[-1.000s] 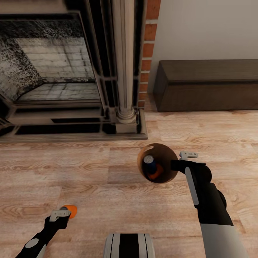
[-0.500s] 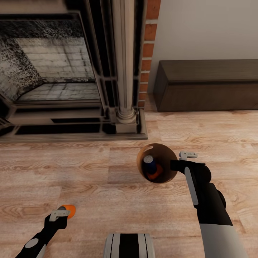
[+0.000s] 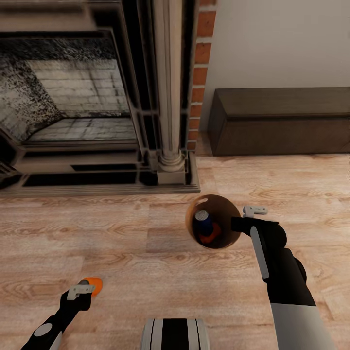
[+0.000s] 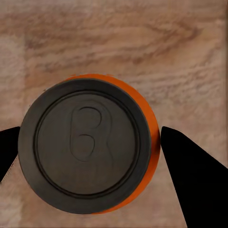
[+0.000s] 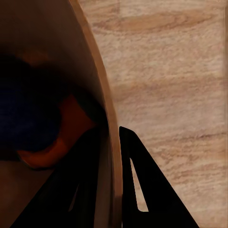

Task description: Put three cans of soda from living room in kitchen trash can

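Note:
My right gripper (image 3: 238, 221) is shut on the rim of the round brown-lined trash can (image 3: 228, 211), carried above the wood floor. A dark blue soda can (image 3: 202, 219) and an orange soda can (image 3: 211, 236) lie inside it. In the right wrist view one finger (image 5: 137, 190) sits outside the bin wall (image 5: 102, 109) and the other inside, near the orange can (image 5: 57, 137). My left gripper (image 3: 86, 288) is shut on another orange soda can (image 3: 95, 284). The left wrist view shows that can's dark lid (image 4: 88, 145) between both fingers (image 4: 190, 175).
A brick fireplace (image 3: 73, 97) with a pale column (image 3: 170, 82) and a stone hearth step (image 3: 97, 182) stands ahead at left. A dark wooden bench (image 3: 287, 121) sits against the white wall at right. My base (image 3: 175, 333) shows at the lower edge.
The head view has shifted slightly, so the fireplace and bench sit a little lower in the picture. Both grippers keep their holds in the same poses.

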Available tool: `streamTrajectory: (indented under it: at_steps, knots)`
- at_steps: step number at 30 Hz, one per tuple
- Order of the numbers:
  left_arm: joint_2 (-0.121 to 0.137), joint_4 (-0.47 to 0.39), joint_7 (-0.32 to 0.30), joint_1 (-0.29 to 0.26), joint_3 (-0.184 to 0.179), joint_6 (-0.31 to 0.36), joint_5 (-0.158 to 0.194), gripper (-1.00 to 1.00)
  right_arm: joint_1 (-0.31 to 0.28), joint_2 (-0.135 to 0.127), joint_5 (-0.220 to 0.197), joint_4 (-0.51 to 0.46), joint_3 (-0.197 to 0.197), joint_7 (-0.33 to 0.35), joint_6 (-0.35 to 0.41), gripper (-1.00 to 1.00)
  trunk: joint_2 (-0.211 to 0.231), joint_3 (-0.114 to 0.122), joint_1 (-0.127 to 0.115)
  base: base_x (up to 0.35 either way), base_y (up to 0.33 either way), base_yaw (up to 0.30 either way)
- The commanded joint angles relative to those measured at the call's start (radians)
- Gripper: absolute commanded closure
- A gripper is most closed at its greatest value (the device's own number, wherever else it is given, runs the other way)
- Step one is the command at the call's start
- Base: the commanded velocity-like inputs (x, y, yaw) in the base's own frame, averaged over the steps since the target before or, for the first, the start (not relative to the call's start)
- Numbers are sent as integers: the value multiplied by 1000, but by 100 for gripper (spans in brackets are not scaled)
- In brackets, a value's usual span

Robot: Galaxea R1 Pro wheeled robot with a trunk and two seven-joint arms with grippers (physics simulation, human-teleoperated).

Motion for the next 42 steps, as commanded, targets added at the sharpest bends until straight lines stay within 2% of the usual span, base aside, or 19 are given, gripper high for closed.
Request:
streamTrajectory:
  at_steps: [1,3,26,33,42]
  knots:
    - [0,0,-1,0,0,0,0,100,0,0,-13,0,0,4,-1,100,0,4,0,0,0,0]
    - [0,0,-1,0,0,0,0,100,0,0,-13,0,0,4,-1,100,1,12,-1,0,0,0]
    - [0,1,-1,0,0,0,-1,100,1,1,-14,0,1,4,-1,100,162,84,-90,0,0,0]
    - [0,0,-1,0,0,0,-1,100,1,1,-13,0,28,4,-1,100,211,106,-116,0,0,0]
    - [0,1,-1,0,0,0,0,100,1,2,-11,17,35,4,-1,100,274,134,-151,0,0,0]
